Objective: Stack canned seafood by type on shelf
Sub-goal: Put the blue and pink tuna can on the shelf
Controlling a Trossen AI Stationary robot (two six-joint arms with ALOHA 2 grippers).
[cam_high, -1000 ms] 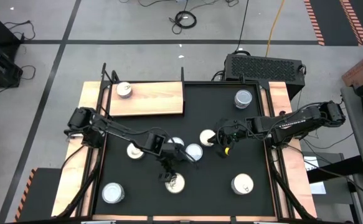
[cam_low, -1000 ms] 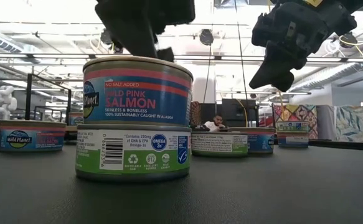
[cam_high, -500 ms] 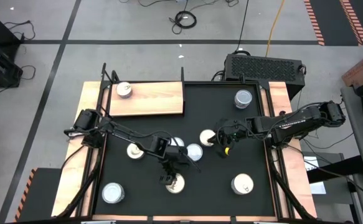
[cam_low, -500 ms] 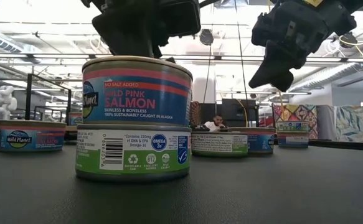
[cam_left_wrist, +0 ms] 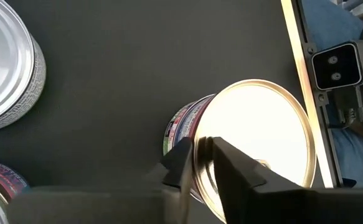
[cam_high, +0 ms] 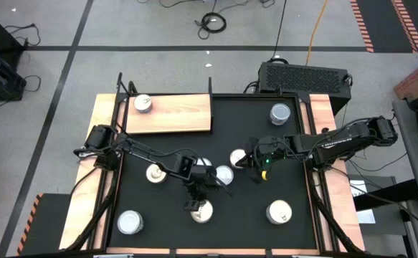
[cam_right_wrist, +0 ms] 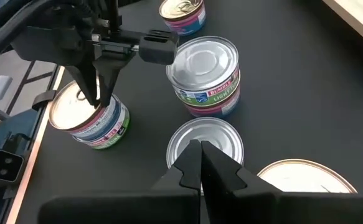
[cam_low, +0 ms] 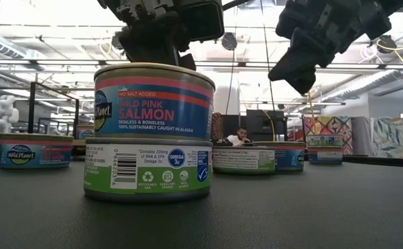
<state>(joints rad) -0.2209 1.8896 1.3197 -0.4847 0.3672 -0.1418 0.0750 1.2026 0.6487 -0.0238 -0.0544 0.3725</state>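
The left claw [cam_high: 196,203] is found directly above a two-tin stack [cam_low: 151,131] near the front edge of the black counter [cam_high: 295,165] — a salmon tin [cam_low: 154,102] seated on a green-labelled tin [cam_low: 149,169]. In the left wrist view its two fingers [cam_left_wrist: 231,168] are seen nearly closed across the rim of the top tin's gold lid [cam_left_wrist: 256,146], one finger outside the wall, one on the lid; the hold is judged a pinch on the rim, not a grasp round the body.

The tin's axis is upright, so any lift is judged to run straight up. The shelf [cam_high: 169,113] lies well away, toward the far left corner, with a single tin [cam_high: 143,104] on it. The left arm is the nearer one to both stack and shelf.

The right claw [cam_right_wrist: 201,163] is clenched and empty, hovering over a silver-topped tin [cam_right_wrist: 204,138] mid-counter. Other tins are scattered about the counter — none yet sorted.
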